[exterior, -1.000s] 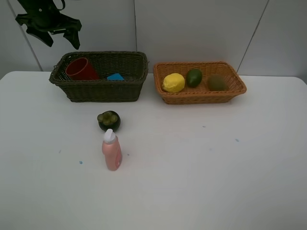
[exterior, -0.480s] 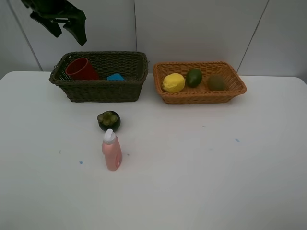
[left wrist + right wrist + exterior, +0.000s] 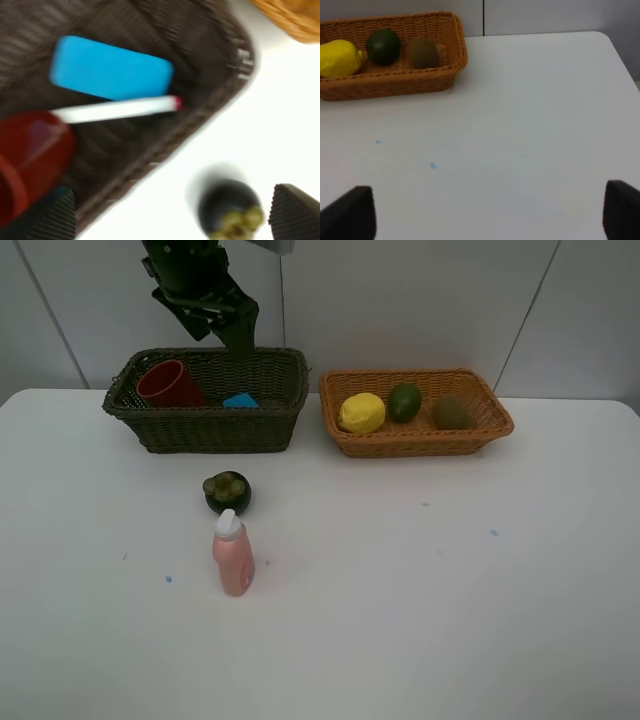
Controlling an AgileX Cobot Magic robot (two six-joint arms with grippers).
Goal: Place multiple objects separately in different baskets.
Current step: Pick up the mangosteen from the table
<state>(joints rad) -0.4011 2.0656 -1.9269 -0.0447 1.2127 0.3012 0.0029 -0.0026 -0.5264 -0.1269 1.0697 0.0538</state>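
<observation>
Hovering above the dark basket (image 3: pixel 200 430), the left fingers (image 3: pixel 295 212) are standing apart, empty; the right fingers (image 3: pixel 350 212) are likewise spread. The mangosteen (image 3: pixel 227 490) and pink bottle (image 3: pixel 233 558) are sitting on the tabletop (image 3: pixel 450 590).

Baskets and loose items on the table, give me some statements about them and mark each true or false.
The lemon lies in the orange-tan basket. True.
The pink bottle lies on its side. False: it stands upright on the table.
The mangosteen sits in the dark basket. False: it sits on the table in front of it.
The blue eraser and white marker are in the dark basket. True.
The left gripper holds the red cup. False: it is open and empty; the cup is in the dark basket.
</observation>
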